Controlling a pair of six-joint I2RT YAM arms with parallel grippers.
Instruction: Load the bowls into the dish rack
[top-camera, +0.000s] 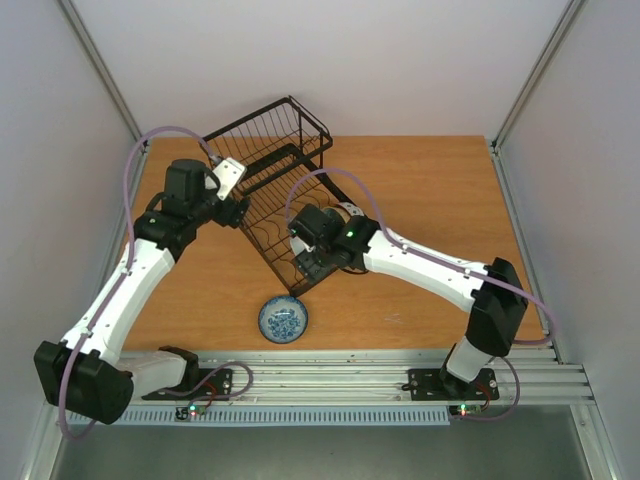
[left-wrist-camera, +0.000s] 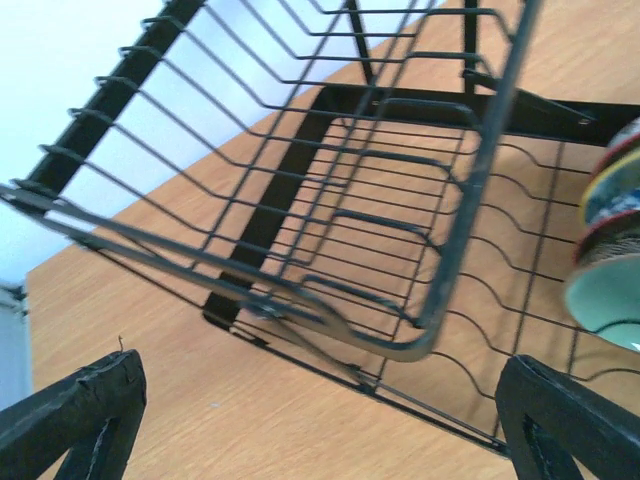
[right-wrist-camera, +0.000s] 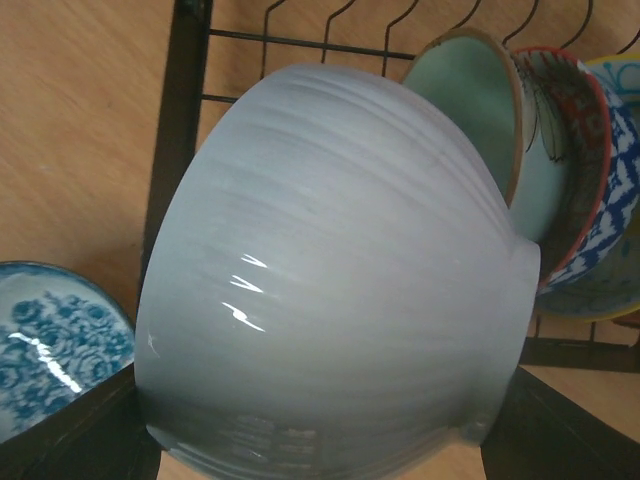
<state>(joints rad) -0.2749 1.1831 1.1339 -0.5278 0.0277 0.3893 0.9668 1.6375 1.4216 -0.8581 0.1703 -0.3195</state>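
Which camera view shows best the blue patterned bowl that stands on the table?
The top external view: the blue patterned bowl shows whole, on the table. The right wrist view catches only part of the bowl; the left wrist view, nothing.

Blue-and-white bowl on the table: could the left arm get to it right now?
Probably yes. The blue-and-white bowl sits alone on bare table, just clear of the dish rack, and the left gripper is open and empty, so the way looks free.
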